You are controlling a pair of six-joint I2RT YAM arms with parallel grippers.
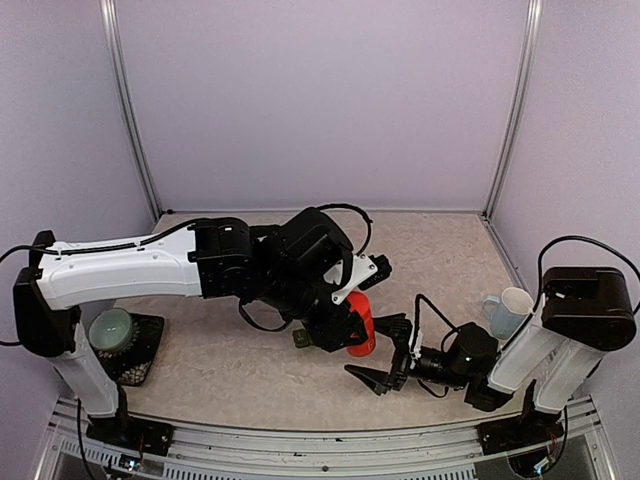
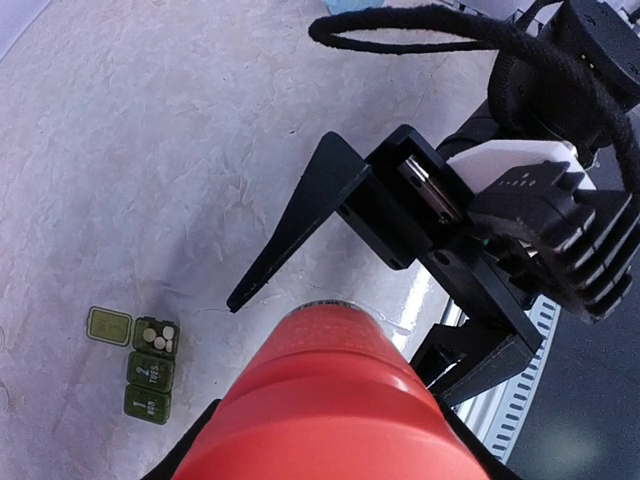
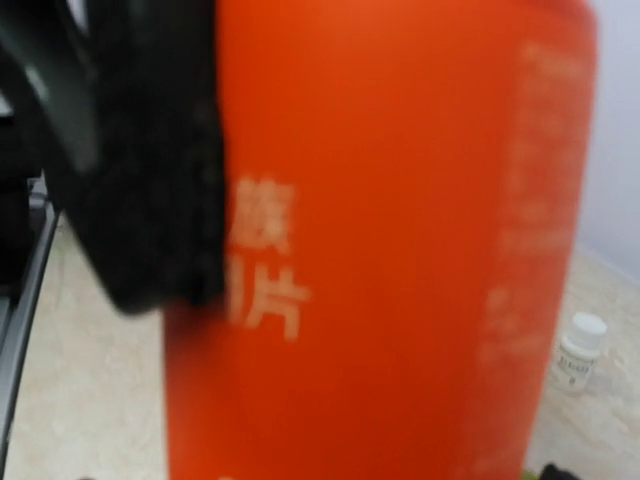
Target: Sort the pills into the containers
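Observation:
My left gripper [image 1: 347,333] is shut on a red-orange pill bottle [image 1: 361,322], held tilted above the table; the bottle fills the bottom of the left wrist view [image 2: 340,400] and most of the right wrist view [image 3: 400,250]. The dark green container strip [image 2: 150,370] lies on the table to the left below it. Its end compartment is open, lid [image 2: 109,325] flipped out, with white pills [image 2: 157,338] inside; the other two lids are shut. My right gripper [image 1: 385,352] is open, its fingers [image 2: 300,215] spread either side of the bottle's far end without touching it.
A pale blue mug [image 1: 505,310] stands by the right arm. A round pale green dish on a black mat [image 1: 112,330] sits at the left. A small white bottle [image 3: 580,350] stands on the table behind the red one.

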